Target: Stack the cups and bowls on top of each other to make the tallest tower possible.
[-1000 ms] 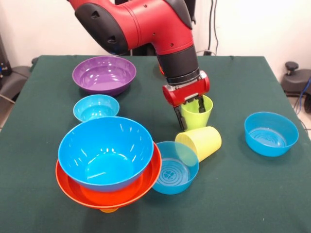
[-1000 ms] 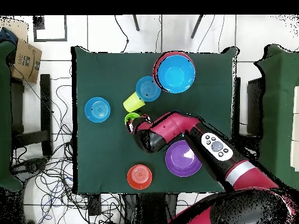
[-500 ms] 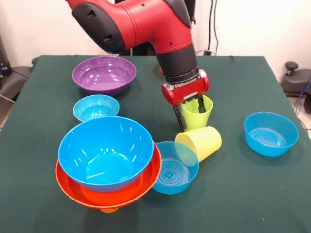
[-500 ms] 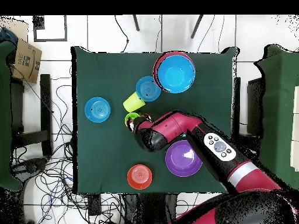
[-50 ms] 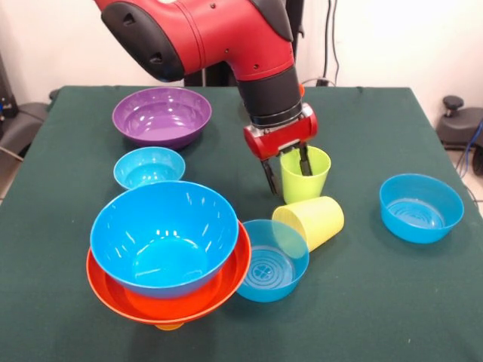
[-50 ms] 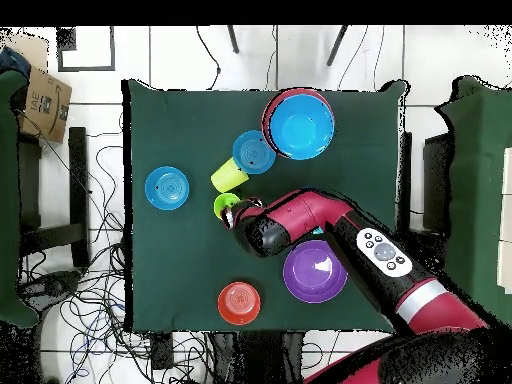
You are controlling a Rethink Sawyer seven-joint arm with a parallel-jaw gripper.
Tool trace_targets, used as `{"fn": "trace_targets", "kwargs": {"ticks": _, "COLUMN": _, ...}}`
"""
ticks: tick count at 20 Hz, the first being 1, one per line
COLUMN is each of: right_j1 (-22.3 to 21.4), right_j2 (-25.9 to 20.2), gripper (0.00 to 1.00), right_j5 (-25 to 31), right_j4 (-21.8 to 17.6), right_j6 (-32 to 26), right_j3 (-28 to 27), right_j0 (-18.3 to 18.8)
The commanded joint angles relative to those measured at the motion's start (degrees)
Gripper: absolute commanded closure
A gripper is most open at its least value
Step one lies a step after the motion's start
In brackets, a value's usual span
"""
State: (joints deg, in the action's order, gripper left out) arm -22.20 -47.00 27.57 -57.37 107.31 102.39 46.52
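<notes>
The lime green cup [image 5: 307, 179] stands upright mid-table, also seen from overhead [image 6: 226, 206]. My gripper [image 5: 287, 179] is open over its rim, one finger inside the cup and the other outside its left wall, a little apart from it. The pale yellow cup [image 5: 312, 219] lies on its side just in front, against a medium blue bowl [image 5: 270, 261]. At front left stands the tower: a big blue bowl [image 5: 162, 234] nested in a wide orange bowl [image 5: 177, 302] over an orange cup [image 5: 169, 326].
A purple bowl [image 5: 161, 115] and a small blue bowl [image 5: 149, 166] sit at the left behind the tower. Another medium blue bowl [image 5: 420, 207] sits alone at the right. The overhead view shows a small orange bowl [image 6: 239, 302] near the table's bottom edge.
The gripper has risen a little and shifted slightly left along the lime green cup's rim. The cup and all the bowls have stayed where they were.
</notes>
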Motion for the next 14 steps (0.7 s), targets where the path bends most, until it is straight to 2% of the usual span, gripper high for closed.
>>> {"fn": "trace_targets", "kwargs": {"ticks": 1, "right_j1": -0.68, "right_j2": 0.52, "gripper": 0.00, "right_j5": 10.49, "right_j4": 1.07, "right_j6": -18.72, "right_j3": -1.28, "right_j0": -2.06}}
{"fn": "trace_targets", "kwargs": {"ticks": 5, "right_j1": -0.32, "right_j2": 0.32, "gripper": 0.00, "right_j5": 9.99, "right_j4": 1.11, "right_j6": -18.43, "right_j3": -0.91, "right_j0": -1.86}}
{"fn": "trace_targets", "kwargs": {"ticks": 8, "right_j1": -1.36, "right_j2": 0.18, "gripper": 0.00, "right_j5": 11.72, "right_j4": 2.96, "right_j6": -18.51, "right_j3": 0.64, "right_j0": -0.71}}
{"fn": "trace_targets", "kwargs": {"ticks": 14, "right_j1": -0.32, "right_j2": 0.05, "gripper": 0.00, "right_j5": 12.51, "right_j4": 3.47, "right_j6": -18.45, "right_j3": 0.05, "right_j0": -1.69}}
